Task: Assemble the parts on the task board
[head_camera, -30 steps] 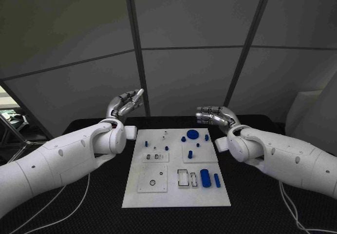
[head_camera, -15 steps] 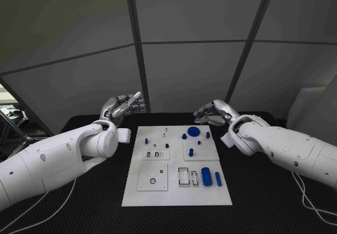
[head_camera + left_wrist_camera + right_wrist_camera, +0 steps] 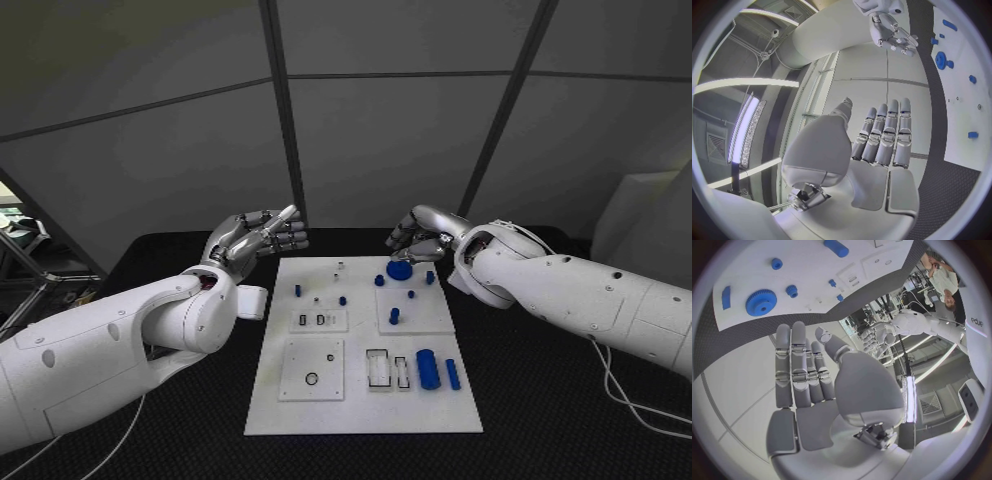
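The gear (image 3: 400, 269), a round blue toothed disc, lies flat near the far edge of the board (image 3: 361, 405), toward the board's right side. The right hand (image 3: 420, 236) hangs over the board's far right part, above the gear. The gear lies below this hand's fingers (image 3: 799, 365), so by my reading a short reach down would bring them to it. Those fingers are straight and side by side, thumb apart, holding nothing. The left hand (image 3: 260, 237) is raised off the gear's left, past the board's far left corner and clearly farther from the gear; its fingers (image 3: 886, 132) are also extended together and hold nothing. The right hand looks the better placed of the two. The gear has no long axis, so the approach angle matters little. Other blue parts lie nearer the robot than the gear, among them a thick cylinder (image 3: 427, 364).
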